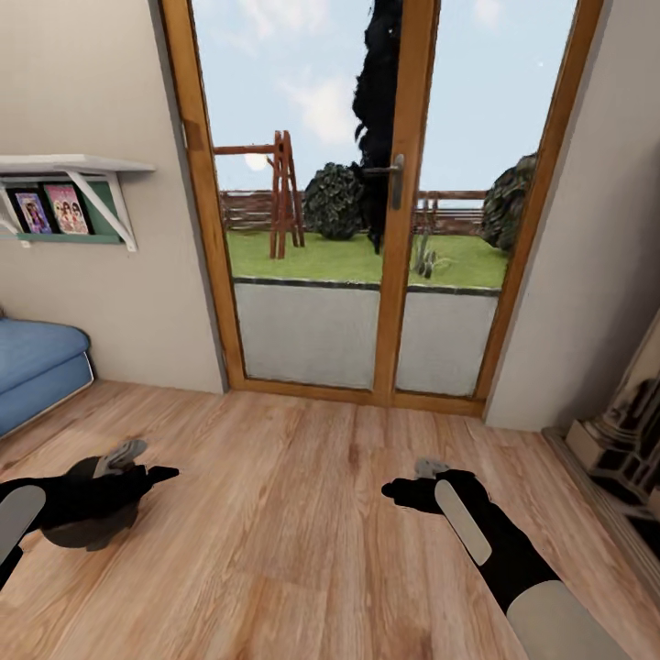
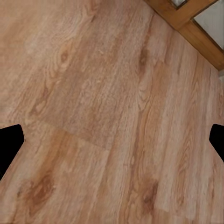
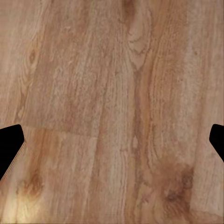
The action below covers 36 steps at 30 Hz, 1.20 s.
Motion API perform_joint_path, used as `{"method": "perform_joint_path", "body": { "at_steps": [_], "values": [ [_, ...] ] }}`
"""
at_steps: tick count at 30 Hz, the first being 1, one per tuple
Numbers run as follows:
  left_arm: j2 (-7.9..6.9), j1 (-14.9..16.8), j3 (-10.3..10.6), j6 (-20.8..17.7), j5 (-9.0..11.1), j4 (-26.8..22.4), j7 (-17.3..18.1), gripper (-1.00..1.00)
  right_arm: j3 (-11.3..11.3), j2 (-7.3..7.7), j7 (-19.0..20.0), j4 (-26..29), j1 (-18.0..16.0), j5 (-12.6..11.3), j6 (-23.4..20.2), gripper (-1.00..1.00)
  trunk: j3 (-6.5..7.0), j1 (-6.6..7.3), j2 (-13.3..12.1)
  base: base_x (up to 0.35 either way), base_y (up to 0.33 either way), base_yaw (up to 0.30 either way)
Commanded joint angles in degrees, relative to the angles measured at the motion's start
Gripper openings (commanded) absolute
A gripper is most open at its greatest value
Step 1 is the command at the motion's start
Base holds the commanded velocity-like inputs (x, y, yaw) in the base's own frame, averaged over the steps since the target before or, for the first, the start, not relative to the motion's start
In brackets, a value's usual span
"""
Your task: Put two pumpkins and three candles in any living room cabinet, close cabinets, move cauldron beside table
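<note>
Head view: robot faces a glazed double door [image 1: 385, 229] in a wooden frame, garden beyond; wood floor [image 1: 302, 513] runs from the door sill to the near edge. Far left: a white wall shelf [image 1: 73, 170] with picture books under it; below that, the corner of a blue sofa [image 1: 37, 367]. Far right: part of a pale, dark-panelled piece of furniture [image 1: 623, 440], identity not clear.

Left gripper [image 1: 137, 467] at near left, held low over the floor; its fingers [image 2: 9, 144] sit at opposite edges of the left wrist view, wide apart, bare floor between them, nothing held. A dark rounded form [image 1: 87, 527] lies under the left forearm; it is the cauldron.

Right gripper [image 1: 417, 481] at near right, well apart from the left; fingers [image 3: 9, 144] likewise spread to the edges of the right wrist view, floorboards between, nothing held.

Pumpkins, candles, cabinet, table: location cannot be told from these views.
</note>
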<state>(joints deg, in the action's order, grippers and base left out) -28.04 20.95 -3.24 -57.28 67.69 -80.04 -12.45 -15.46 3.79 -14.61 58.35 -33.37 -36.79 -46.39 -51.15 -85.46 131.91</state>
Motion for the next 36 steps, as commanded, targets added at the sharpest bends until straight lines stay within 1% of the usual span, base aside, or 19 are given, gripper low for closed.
{"method": "perform_joint_path", "body": {
  "at_steps": [1, 31, 36],
  "values": [
    [0.01, 0.06, -0.01, -0.2, 0.6, 0.0, -0.56, 1.0, -0.18, 0.09, -0.59, 0.06, -0.03, -0.61, -0.07, 1.0, -0.12, -0.02, 0.03, 0.337, 0.0, 0.24],
    [0.04, 0.06, -0.01, -0.11, 0.55, 0.06, -0.56, 1.0, -0.27, 0.07, -0.69, 0.01, -0.03, -0.57, -0.01, 1.0, -1.65, -0.02, 0.03, 0.337, 0.0, 0.239],
    [0.03, 0.06, -0.01, -0.11, 0.57, 0.06, -0.56, 1.0, -0.27, -0.18, -0.69, 0.01, -0.03, -0.57, -0.01, 1.0, -1.91, -0.02, 0.03, 0.327, -0.086, 0.239]
  ]
}}
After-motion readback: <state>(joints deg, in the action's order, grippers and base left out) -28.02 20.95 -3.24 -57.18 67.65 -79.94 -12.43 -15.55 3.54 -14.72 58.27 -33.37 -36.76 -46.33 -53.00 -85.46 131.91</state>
